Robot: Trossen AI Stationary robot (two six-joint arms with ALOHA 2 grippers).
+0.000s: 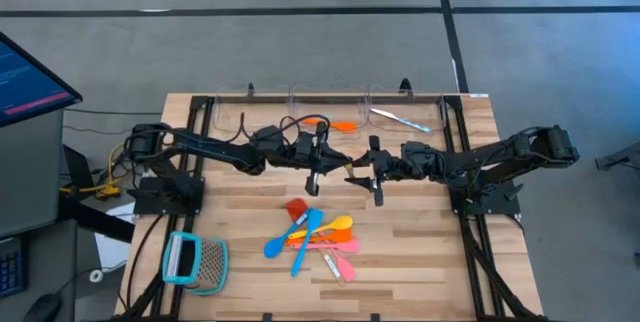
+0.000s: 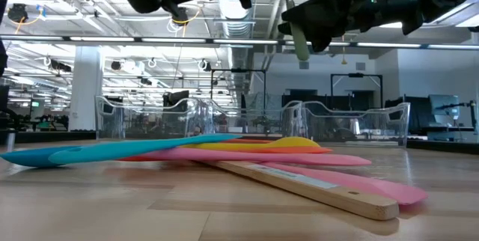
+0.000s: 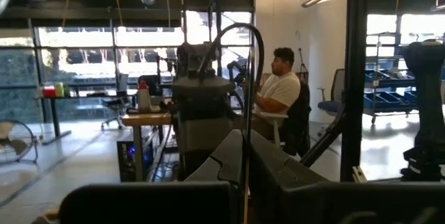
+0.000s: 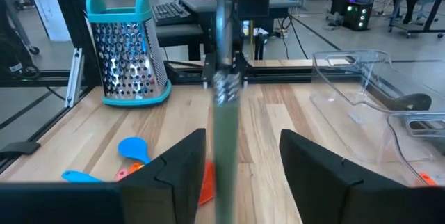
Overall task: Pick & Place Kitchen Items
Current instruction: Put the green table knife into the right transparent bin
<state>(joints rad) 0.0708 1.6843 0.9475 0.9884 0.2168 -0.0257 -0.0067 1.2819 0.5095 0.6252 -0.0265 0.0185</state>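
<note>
- Two arms meet above the middle of my counter (image 1: 470,262), over a pile of kitchen items (image 1: 318,237) lying toward the near edge.
- Along the far edge I see a row of clear bins (image 1: 330,107); one holds an orange utensil (image 1: 335,125) and the next a silvery piece (image 1: 400,119), so part of the job looks done.
- At the near left corner stands the teal-framed grater (image 1: 195,262), well apart from the pile.
- My left hand (image 1: 315,174) has its fingers together, and it appears to hold a slim grey-green utensil (image 4: 224,147) that hangs upright between the arms.
- My right hand (image 1: 375,182) sits just beside the left, fingers spread wide to either side of that handle in its own wrist view, not yet gripping.
- The step I judge to be in hand is a pass from left to right in mid-air.
- Next I would need the right fingers to come together squarely on the handle before the left lets go, then carry it to a bin.
- Risk, as I judge it: a slim handle can twist or drop onto the pile if the release comes early.
</note>
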